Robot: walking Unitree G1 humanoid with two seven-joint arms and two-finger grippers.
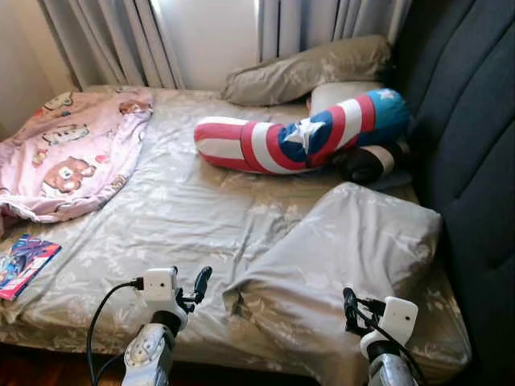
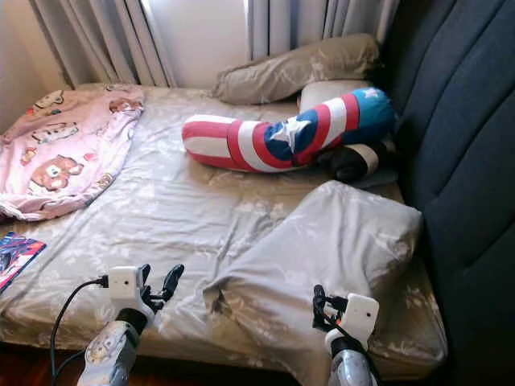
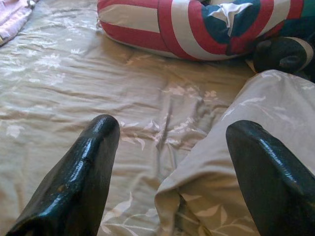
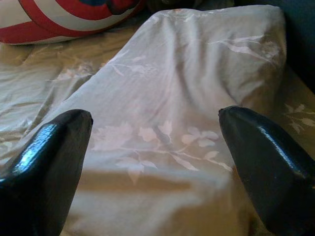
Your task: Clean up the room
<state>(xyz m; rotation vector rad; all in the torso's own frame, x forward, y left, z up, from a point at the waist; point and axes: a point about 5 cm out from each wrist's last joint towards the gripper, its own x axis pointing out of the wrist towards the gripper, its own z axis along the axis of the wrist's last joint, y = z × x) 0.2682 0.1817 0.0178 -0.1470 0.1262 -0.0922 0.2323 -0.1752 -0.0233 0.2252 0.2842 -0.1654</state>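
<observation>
The big pillow (image 1: 346, 257) lies crooked on the bed (image 1: 177, 209), at the near side, beside the headboard (image 1: 475, 161). The left tool (image 1: 195, 288) and the right tool (image 1: 351, 310) both hover wide open and hold nothing. Each should probably grip one near corner firmly, then both lift together.

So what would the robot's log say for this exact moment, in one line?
left gripper: open, near grey floral pillow corner | right gripper: open, over same pillow | red-white-blue striped bolster: untouched | stage: pre-grasp

3 pillows (image 1: 346, 249), 1 bolster (image 1: 298, 137), 1 blanket (image 1: 72, 153).
</observation>
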